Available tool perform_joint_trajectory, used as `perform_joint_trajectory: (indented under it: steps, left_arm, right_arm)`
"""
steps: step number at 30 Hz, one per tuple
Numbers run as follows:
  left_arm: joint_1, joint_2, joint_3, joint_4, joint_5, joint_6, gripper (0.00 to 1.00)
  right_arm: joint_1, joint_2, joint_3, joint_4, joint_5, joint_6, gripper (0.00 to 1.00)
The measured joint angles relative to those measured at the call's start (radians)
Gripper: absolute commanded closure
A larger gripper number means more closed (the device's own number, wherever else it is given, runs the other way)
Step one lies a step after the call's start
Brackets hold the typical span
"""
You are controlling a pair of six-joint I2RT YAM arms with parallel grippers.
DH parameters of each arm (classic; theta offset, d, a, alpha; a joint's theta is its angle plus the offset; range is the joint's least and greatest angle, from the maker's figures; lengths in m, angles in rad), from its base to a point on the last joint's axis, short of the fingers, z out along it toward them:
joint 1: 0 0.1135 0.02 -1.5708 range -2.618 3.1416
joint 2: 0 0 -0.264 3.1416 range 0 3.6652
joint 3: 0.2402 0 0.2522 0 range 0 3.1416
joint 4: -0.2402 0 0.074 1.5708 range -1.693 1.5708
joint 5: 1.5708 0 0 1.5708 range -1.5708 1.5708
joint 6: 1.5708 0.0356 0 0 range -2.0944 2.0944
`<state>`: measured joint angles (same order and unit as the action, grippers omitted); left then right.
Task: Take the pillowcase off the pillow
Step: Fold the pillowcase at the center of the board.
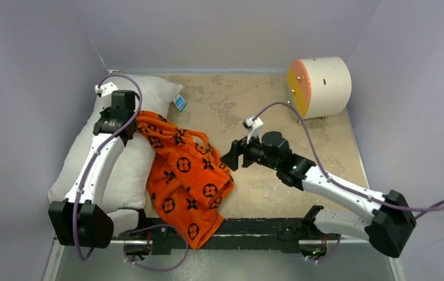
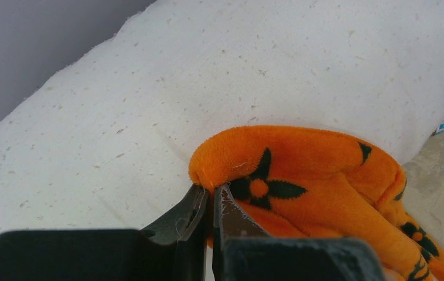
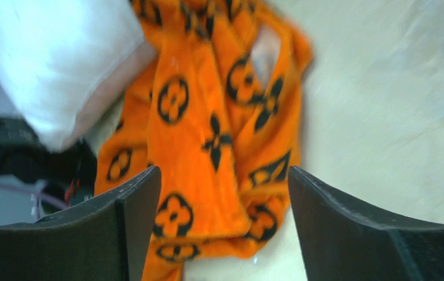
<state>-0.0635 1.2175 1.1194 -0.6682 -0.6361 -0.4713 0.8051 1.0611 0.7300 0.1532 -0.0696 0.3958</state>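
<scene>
The white pillow [image 1: 120,170] lies along the left side of the table, its blue tag [image 1: 180,103] at the far end. The orange pillowcase [image 1: 187,178] with black motifs lies crumpled beside it, no longer around the pillow, its near end hanging over the front bar. My left gripper [image 1: 127,130] is shut on an upper fold of the pillowcase [image 2: 301,175] over the pillow [image 2: 208,76]. My right gripper [image 1: 232,158] is open and empty, just right of the pillowcase. In the right wrist view the pillowcase [image 3: 208,134] shows between the spread fingers and a pillow corner [image 3: 55,58] at the upper left.
A white cylinder with an orange face [image 1: 319,86] stands at the back right. Grey walls close in the table on three sides. A black bar [image 1: 255,228] runs along the front edge. The tan tabletop [image 1: 301,187] shows right of the pillowcase.
</scene>
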Motion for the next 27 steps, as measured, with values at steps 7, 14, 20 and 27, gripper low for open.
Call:
perform_joint_trajectory:
  steps: [7,14,20,27]
  left_arm:
    - [0.0,0.007,0.0,0.0,0.011,0.0,1.0]
    - [0.0,0.013,0.0,0.0,0.032,0.001,1.0]
    - [0.001,0.013,0.0,0.0,0.039,0.002,1.0]
    - [0.002,0.013,0.0,0.0,0.042,0.01,1.0]
  right_arm:
    - [0.012,0.127,-0.19,0.002,-0.171,0.08,0.26]
    - [0.012,0.149,-0.215,0.053,-0.241,0.109,0.26]
    - [0.012,0.241,-0.213,0.146,-0.283,0.114,0.28]
    - [0.012,0.328,-0.192,0.192,-0.293,0.119,0.39]
